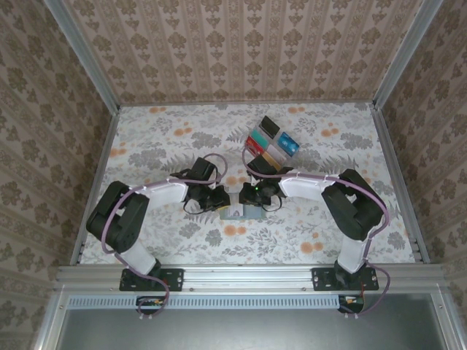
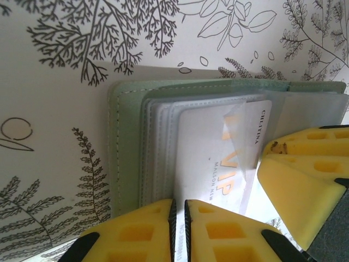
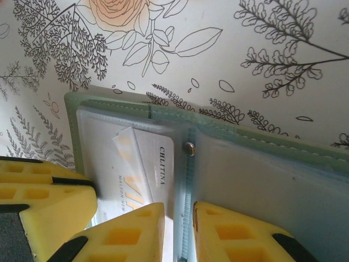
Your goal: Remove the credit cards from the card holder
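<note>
The sage-green card holder (image 2: 128, 136) lies open on the floral table, with clear sleeves on both panels (image 3: 272, 180). A whitish credit card (image 2: 212, 147) with gold VIP lettering sticks partly out of a sleeve toward the spine (image 3: 155, 164). My left gripper (image 2: 180, 229) points down on this card's edge. Its jaws are shut to a thin slit, and the card's print shows through it. My right gripper (image 3: 179, 232) stands astride the sleeves' binding strip below the rivet (image 3: 189, 147), jaws close together on it. In the top view both grippers (image 1: 228, 198) (image 1: 249, 197) meet over the holder (image 1: 237, 214).
Several credit cards (image 1: 271, 142) in black, teal, red and tan lie in a block at the back middle of the table. The right gripper's yellow finger (image 2: 305, 174) crowds the left wrist view. The left gripper's finger (image 3: 43, 202) sits beside the holder's left panel. Patterned walls enclose the table.
</note>
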Robot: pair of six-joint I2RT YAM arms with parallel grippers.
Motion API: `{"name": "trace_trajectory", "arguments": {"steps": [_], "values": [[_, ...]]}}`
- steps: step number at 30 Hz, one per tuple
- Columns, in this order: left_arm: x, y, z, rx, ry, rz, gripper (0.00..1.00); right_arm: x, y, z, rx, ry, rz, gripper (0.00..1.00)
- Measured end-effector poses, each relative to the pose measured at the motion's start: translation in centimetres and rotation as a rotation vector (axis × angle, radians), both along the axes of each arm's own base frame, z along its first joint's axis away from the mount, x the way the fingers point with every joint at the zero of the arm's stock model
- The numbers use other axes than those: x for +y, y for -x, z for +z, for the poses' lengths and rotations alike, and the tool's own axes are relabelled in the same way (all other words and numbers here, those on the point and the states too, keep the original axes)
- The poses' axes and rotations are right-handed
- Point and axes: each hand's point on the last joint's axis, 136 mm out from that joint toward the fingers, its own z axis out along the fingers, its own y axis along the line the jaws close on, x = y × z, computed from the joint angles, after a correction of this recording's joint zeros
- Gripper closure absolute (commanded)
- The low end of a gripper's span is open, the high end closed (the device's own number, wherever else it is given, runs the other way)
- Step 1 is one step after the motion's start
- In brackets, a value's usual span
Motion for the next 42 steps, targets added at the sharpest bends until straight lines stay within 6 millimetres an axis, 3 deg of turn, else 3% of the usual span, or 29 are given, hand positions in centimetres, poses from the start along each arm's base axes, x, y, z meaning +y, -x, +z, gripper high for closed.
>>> {"name": "trace_trajectory", "arguments": {"steps": [16,26,35,42], "values": [[0.1,-0.1,-0.2,0.0,-0.012,0.003,0.86,0.8,-0.1,-0.4,0.008,-0.126,0.027,0.79],[0.0,-0.2,0.0,0.004,-0.009,0.012,0.78,0.7,-0.3,-0.4,-0.021,-0.174,0.042,0.92],[0.1,-0.3,0.0,0.004,-0.013,0.016,0.77,0.2,-0.4,1.1,-0.078,-0.189,0.067,0.92],[0.5,-0.3,0.0,0.007,-0.021,0.026,0.78,-1.1,-0.4,0.2,-0.074,-0.153,0.055,0.92]]}}
